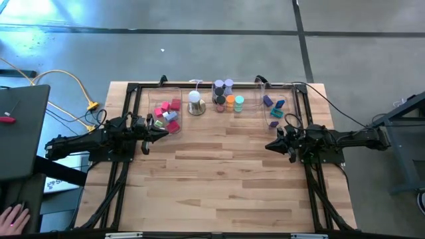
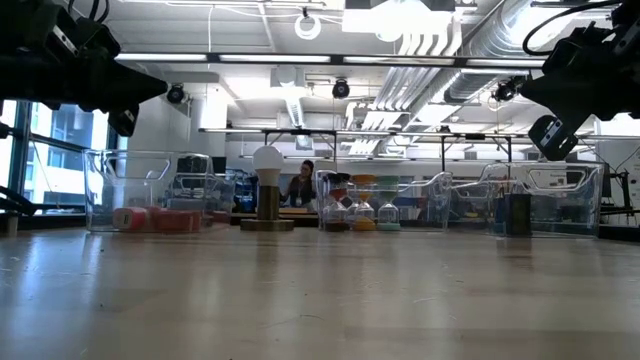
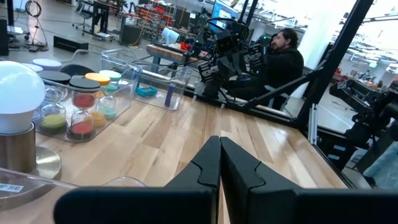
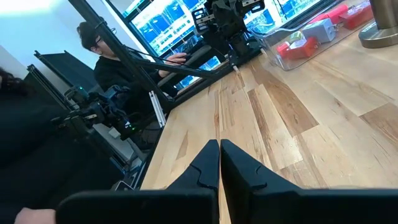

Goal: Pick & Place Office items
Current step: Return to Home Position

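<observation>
The pale wooden worktop (image 1: 219, 186) is bare from its near edge to past the middle, so both arms have open room. The left tool (image 1: 161, 133) hangs raised by the left edge, pointing inward, its fingers pressed together on nothing. The right tool (image 1: 269, 145) mirrors it by the right edge, likewise closed and empty.

Just beyond the left tool's tip begins the left clear plastic tray (image 1: 149, 96), holding the red and pink blocks (image 1: 167, 111); its long axis runs toward the far edge. Farther on stand the white dome on a metal base (image 1: 195, 103), the middle clear tray (image 1: 214, 106) with the sand timers (image 1: 226, 96), and the right clear tray (image 1: 284, 91) with the blue and purple blocks (image 1: 273, 106).

Drawing back looks safest outward, away from the trays.
</observation>
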`<state>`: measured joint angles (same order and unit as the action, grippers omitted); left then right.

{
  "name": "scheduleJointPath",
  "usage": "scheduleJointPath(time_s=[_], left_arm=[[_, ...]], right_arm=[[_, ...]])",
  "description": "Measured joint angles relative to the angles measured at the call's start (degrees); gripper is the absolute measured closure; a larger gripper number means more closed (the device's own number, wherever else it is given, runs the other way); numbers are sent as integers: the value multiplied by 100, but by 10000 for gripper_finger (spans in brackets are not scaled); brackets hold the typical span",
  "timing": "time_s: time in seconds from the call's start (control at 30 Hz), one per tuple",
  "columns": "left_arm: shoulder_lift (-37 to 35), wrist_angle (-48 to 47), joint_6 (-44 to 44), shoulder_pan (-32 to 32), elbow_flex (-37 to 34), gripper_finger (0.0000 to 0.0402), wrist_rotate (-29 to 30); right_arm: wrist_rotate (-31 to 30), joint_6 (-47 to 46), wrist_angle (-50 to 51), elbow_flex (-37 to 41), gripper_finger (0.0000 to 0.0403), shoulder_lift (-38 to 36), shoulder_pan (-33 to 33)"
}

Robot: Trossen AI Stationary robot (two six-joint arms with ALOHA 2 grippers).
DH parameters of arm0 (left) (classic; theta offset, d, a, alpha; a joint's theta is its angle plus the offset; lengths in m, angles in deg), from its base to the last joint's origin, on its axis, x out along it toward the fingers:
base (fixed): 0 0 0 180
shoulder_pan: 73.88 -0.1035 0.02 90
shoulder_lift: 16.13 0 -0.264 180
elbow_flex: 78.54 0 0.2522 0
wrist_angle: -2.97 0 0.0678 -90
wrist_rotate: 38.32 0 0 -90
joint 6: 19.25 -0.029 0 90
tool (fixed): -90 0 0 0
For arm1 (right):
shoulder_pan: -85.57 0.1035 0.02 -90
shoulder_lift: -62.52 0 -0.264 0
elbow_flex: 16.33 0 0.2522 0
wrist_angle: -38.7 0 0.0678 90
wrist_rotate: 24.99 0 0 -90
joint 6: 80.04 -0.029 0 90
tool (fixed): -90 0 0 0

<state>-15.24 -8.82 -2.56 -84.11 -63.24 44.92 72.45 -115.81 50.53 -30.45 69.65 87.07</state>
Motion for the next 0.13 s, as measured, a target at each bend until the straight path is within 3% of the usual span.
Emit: scheduleJointPath(time_s=[0.13], left_arm=[[1,0,0,0,0,401,0]], right_arm=[[0,1,0,0,400,0,0]])
